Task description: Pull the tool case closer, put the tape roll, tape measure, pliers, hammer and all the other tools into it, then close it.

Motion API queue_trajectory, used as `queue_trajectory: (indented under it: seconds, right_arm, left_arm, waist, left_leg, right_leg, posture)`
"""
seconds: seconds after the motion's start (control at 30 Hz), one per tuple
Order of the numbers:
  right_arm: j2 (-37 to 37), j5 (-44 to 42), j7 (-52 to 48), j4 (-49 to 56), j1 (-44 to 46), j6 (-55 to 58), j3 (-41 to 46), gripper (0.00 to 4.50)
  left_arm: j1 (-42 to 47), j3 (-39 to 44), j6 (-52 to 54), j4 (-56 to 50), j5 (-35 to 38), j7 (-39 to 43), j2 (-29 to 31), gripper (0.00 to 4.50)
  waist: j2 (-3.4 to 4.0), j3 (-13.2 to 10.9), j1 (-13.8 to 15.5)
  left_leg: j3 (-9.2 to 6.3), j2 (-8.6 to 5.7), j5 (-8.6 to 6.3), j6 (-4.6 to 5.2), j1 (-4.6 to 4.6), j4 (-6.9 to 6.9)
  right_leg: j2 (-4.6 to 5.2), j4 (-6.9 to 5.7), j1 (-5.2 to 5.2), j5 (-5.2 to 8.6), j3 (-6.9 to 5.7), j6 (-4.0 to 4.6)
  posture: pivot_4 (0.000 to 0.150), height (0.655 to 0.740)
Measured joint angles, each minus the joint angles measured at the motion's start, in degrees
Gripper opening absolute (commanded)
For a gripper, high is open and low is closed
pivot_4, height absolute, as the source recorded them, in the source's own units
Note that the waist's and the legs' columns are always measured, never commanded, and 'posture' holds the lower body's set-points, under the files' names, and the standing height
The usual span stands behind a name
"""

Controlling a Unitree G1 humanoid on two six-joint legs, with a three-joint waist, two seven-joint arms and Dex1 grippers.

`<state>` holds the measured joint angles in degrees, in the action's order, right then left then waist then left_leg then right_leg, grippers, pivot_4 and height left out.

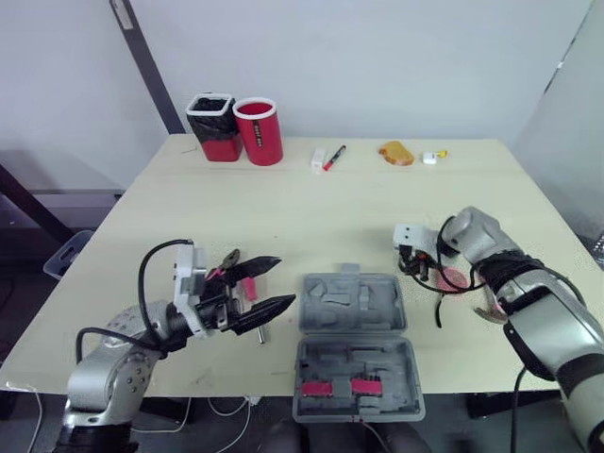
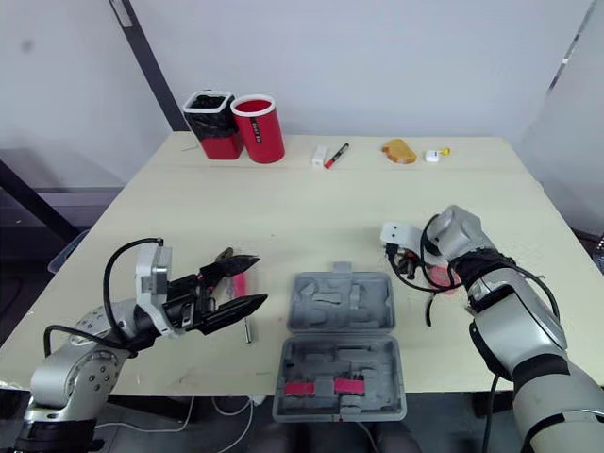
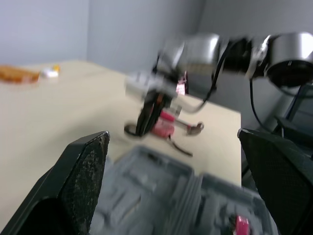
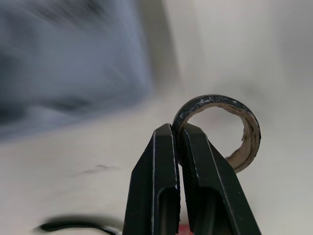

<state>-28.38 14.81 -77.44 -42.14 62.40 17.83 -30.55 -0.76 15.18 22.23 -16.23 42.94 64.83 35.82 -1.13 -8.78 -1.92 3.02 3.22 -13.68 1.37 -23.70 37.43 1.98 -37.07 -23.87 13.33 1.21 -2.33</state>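
Right wrist view: the right gripper (image 4: 177, 131), clenched on the wall of the tape roll (image 4: 250, 134) just right of the open tool case (image 1: 351, 311), should carry it over a free recess before releasing, while the left gripper (image 1: 281, 281) hovers spread open left of the case.

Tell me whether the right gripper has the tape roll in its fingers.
Yes, the right gripper is pinched shut on the wall of the tape roll.

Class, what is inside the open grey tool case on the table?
The tool case lies open. Its far half shows grey moulded recesses. Its near half holds two red items, too small to identify. Anything beneath the moulding is hidden.
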Motion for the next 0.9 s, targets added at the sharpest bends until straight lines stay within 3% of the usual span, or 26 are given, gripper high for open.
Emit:
queue_trajectory:
  seconds: [0.17, 0.3, 0.5, 0.9]
  right_arm:
    - [4.0, -1.8, -6.0, 20.4, -0.2, 8.0, -1.2, 0.10]
    - [10.1, -1.8, -5.4, 23.5, -0.2, 10.6, -4.3, 0.10]
    - [18.9, 0.3, 0.5, 13.1, 0.4, 8.2, -7.9, 0.10]
    - [25.0, 2.5, 7.4, -2.8, 1.3, 0.4, -8.9, 0.10]
  left_arm:
    - [-6.9, 4.9, -1.8, 1.8, -0.3, 1.2, 1.3, 4.50]
    - [-10.1, 7.8, -3.0, 3.5, -0.7, 1.6, 2.0, 4.50]
    - [-12.0, 10.4, -5.1, 5.6, -1.2, 2.5, 3.1, 4.50]
    - [-14.6, 11.3, -5.4, 3.8, -1.3, 1.5, 3.1, 4.50]
  waist:
    - [0.01, 0.0, -0.3]
    - [-0.09, 0.1, 0.1]
    - [-0.11, 0.1, 0.3]
    - [-0.11, 0.1, -0.5]
  left_leg:
    - [-0.21, 0.03, 0.00, -0.01, 0.03, -0.01]
    - [-0.18, -0.02, 0.05, -0.09, -0.01, 0.02]
    - [-0.09, -0.04, 0.06, -0.14, -0.03, 0.01]
    - [-0.15, -0.01, 0.07, -0.16, -0.02, -0.02]
  right_leg:
    - [-0.01, -0.07, 0.00, 0.00, -0.11, 0.03]
    - [0.06, -0.06, 0.03, 0.01, -0.21, 0.04]
    - [0.12, -0.01, 0.02, 0.13, -0.25, 0.26]
    - [0.11, -0.05, 0.00, 0.12, -0.28, 0.26]
  posture:
    - [0.150, 0.7400]
    - [0.150, 0.7400]
    - [0.150, 0.7400]
    - [0.150, 0.7400]
